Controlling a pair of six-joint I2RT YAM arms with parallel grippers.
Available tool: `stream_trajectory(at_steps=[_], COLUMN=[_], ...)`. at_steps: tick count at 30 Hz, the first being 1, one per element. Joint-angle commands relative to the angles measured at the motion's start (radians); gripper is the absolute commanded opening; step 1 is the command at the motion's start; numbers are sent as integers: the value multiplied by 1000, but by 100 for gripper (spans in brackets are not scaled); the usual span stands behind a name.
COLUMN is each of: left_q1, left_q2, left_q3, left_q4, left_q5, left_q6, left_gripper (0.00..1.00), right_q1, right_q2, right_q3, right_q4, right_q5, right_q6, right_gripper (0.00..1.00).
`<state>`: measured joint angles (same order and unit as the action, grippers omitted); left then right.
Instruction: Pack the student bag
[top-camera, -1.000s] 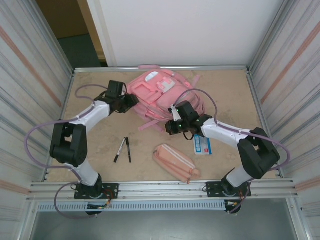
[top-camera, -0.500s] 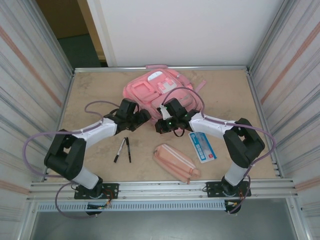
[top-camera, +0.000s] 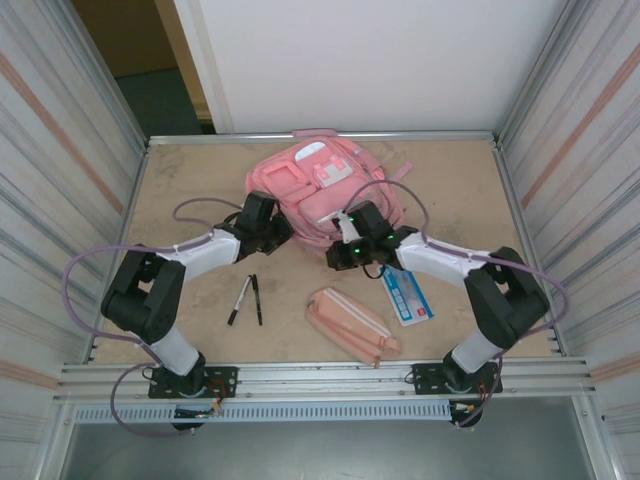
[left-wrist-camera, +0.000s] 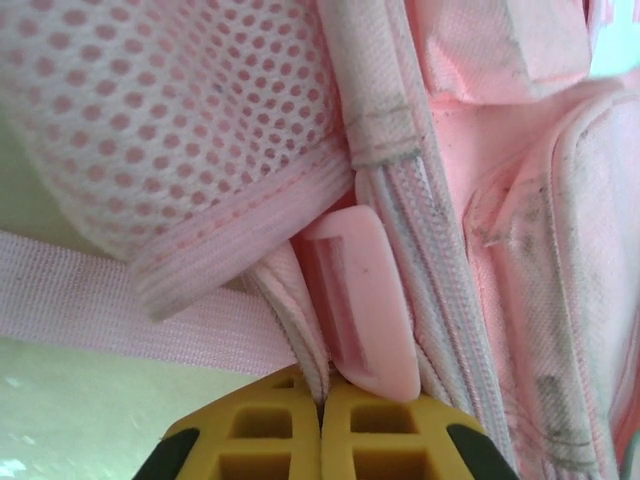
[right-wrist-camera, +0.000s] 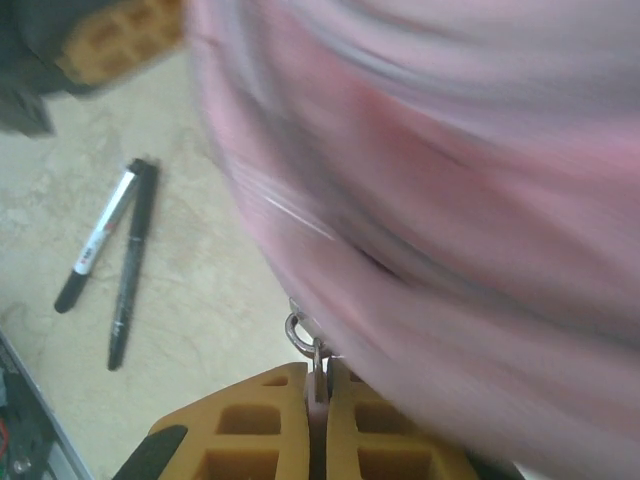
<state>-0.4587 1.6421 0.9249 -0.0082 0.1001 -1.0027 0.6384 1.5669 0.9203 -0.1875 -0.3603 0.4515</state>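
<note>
The student bag (top-camera: 325, 180), a large pink backpack, lies at the back middle of the table. My left gripper (top-camera: 277, 232) is at its near left edge. In the left wrist view the left gripper (left-wrist-camera: 322, 405) is shut on a pale zip seam (left-wrist-camera: 300, 330) of the student bag (left-wrist-camera: 520, 250), beside a pink pull tab (left-wrist-camera: 360, 300). My right gripper (top-camera: 340, 256) is at the bag's near edge. In the right wrist view the right gripper (right-wrist-camera: 318, 385) is shut on a zip pull with a metal ring (right-wrist-camera: 298, 335); the student bag (right-wrist-camera: 450, 200) is blurred.
Two pens (top-camera: 245, 298) lie left of centre, and the pens (right-wrist-camera: 110, 260) show in the right wrist view too. A small pink pencil case (top-camera: 350, 322) lies near the front. A blue and white card (top-camera: 408, 295) lies right of it. Metal walls close in both sides.
The bag has shifted only slightly since a second ago. In the last half second the left gripper drew back left and the right gripper moved right, both now gripping the bag.
</note>
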Motion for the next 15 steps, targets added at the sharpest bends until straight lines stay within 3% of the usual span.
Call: stream_trajectory(at_steps=[1, 5, 9, 10, 11, 12, 15], left_q1=[96, 154, 191, 200, 206, 207, 207], left_q2=[16, 65, 174, 178, 164, 142, 33], left_q3=[43, 142, 277, 280, 256, 229, 139], left_q4=[-30, -72, -94, -89, -57, -40, -57], left_q5=[-63, -18, 4, 24, 39, 41, 44], left_q6=[60, 162, 265, 250, 243, 230, 195], left_gripper=[0, 0, 0, 10, 36, 50, 58], right_q1=[-86, -168, -168, -167, -161, -153, -106], right_q2=[-97, -135, -141, -133, -119, -107, -65], right_q3=[-54, -79, -50, -42, -29, -13, 49], right_q4=[-129, -176, -177, -162, -149, -141, -130], right_q5=[41, 40, 34, 17, 2, -8, -5], right_q6=[-49, -76, -80, -70, -61, -51, -34], right_gripper=[0, 0, 0, 0, 0, 0, 0])
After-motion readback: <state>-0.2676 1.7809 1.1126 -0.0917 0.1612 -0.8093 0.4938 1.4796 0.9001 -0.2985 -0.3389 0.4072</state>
